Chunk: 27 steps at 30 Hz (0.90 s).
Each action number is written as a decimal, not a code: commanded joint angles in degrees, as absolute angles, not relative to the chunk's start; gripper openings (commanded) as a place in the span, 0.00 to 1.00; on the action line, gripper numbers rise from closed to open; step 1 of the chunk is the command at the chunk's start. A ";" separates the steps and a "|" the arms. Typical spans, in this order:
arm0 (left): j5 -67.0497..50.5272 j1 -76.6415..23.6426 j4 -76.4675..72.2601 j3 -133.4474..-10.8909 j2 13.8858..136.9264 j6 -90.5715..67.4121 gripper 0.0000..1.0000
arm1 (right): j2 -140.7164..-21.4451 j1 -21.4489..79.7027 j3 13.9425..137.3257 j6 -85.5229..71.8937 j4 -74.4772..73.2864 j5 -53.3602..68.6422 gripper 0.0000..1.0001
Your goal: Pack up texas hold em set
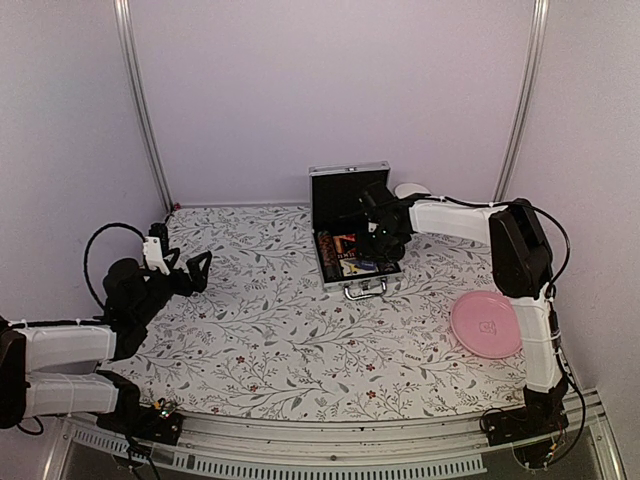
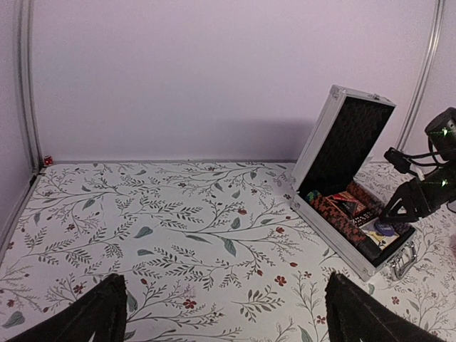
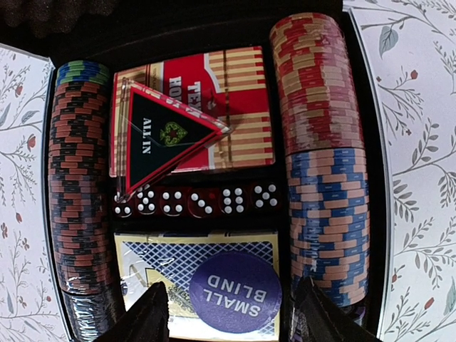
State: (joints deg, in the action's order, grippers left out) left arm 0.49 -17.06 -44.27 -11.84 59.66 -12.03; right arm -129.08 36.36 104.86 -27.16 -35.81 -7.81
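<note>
Two arms reach over a bench (image 1: 280, 340) covered in a leaf-and-flower print. Toward the back of it, right of the middle, sits the silver case (image 2: 328, 239), with its black-lined lid (image 1: 335, 195) standing upright and its metal handle (image 1: 365, 291) facing the near edge. A pink plate (image 1: 486, 324) lies well apart from it at the near right, and a white bowl (image 1: 412, 189) shows just behind the case's right side. The left end effector (image 1: 195, 270) is held over the left of the bench, well apart from the case, spread wide with nothing between its fingers. The right end effector (image 1: 385, 240) hangs directly over the open tray, partly open and holding nothing. Inside the tray, a row of chips (image 3: 78, 185) in red and black lies along one side, and a second row (image 3: 324, 142), red then blue, lies along the other. Between them are a red card box (image 3: 242, 92) and a blue-backed deck (image 3: 157, 263). A black triangle (image 3: 160, 139) marked ALL IN rests on the red box. A round purple-blue disc (image 3: 235, 292) reading SMALL BLIND lies on the blue-backed deck, and a line of dark red dice (image 3: 199, 201) sits between box and deck.
</note>
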 commanded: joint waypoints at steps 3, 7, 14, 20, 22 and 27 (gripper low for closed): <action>0.84 -16.41 -45.07 -12.05 59.95 -11.87 0.97 | -123.07 36.32 103.06 -25.20 -33.61 -8.27 0.64; 1.18 -16.41 -45.13 -12.00 60.04 -11.87 0.97 | -114.11 36.30 94.32 -23.84 -29.71 -9.36 0.69; 0.97 -16.43 -45.18 -12.17 60.59 -12.19 0.97 | -97.26 36.42 75.24 -25.74 -27.79 -11.55 0.77; 1.48 -16.43 -44.88 -12.35 60.74 -12.39 0.97 | -84.11 39.05 62.25 -29.94 -28.84 -9.16 0.77; 1.58 -16.42 -44.76 -12.47 60.88 -12.48 0.97 | -82.22 41.33 60.18 -32.25 -31.19 -9.09 0.78; 1.43 -16.43 -44.37 -12.80 61.25 -12.61 0.97 | -81.55 47.55 56.14 -39.74 -35.14 -6.50 0.77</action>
